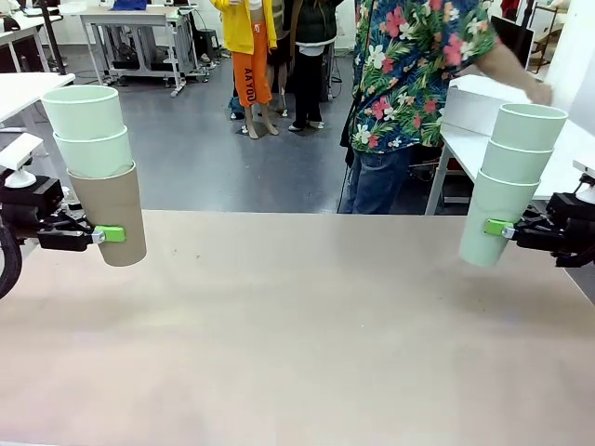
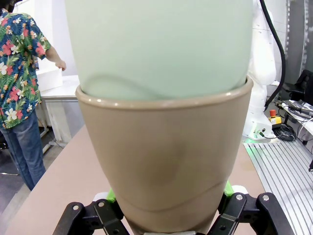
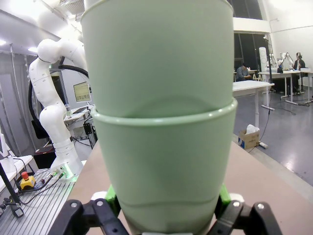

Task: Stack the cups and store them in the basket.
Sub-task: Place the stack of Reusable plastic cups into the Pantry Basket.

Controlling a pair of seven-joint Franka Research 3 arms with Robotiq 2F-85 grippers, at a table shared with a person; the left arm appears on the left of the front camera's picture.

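My left gripper (image 1: 104, 235) is shut on a tan-brown cup (image 1: 113, 218) at the table's left edge, with two mint green cups (image 1: 88, 130) nested in it. In the left wrist view that brown cup (image 2: 166, 156) sits between the green pads (image 2: 111, 196). At the right edge my right gripper (image 1: 499, 228) is shut on the lowest of three stacked mint cups (image 1: 511, 172). Seen from the right wrist, that stack (image 3: 164, 161) is clamped between the jaws. The white box (image 1: 479, 110) stands on a side table beyond the far right corner, with the person's hand at it.
The beige tabletop (image 1: 297, 325) spreads bare between the two arms. A person in a floral shirt (image 1: 409, 65) stands at the far side, turned toward the white side table (image 1: 567, 172). Other people and desks are farther back.
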